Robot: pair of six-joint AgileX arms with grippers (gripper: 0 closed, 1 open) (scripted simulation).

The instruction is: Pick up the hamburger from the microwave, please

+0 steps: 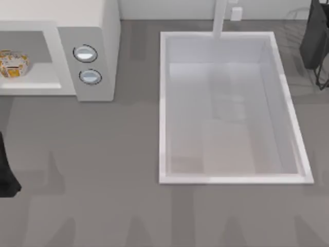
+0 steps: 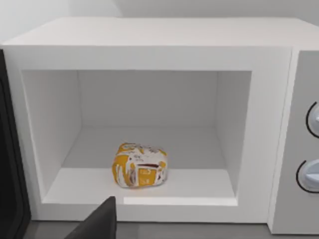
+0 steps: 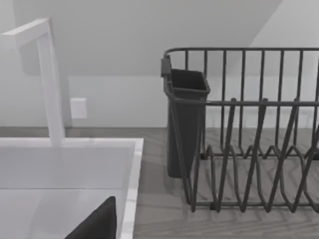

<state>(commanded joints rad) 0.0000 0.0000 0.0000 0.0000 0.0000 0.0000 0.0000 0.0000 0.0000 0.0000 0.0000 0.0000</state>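
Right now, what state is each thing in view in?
Microwave: front open, cavity exposed.
Hamburger: resting on the microwave floor near the front, not gripped.
Sink: nothing in the basin.
Dish rack: no dishes in it.
Left arm: at the table's left edge.

Microwave: cut off by top view's left and top edges, cavity partly out of frame; in left wrist view its right side w/ knobs runs off the edge, knobs seen only in part. Hamburger: clipped at top view's left edge; surface print too small to read. Left gripper: only a dark wedge at the frame edge in left wrist view, just short of the cavity sill, fingertips hidden. Right gripper: same, one dark wedge, tips cut off. Dish rack: beyond right gripper, far side off-frame. Sink: near part cut off only in right wrist view.
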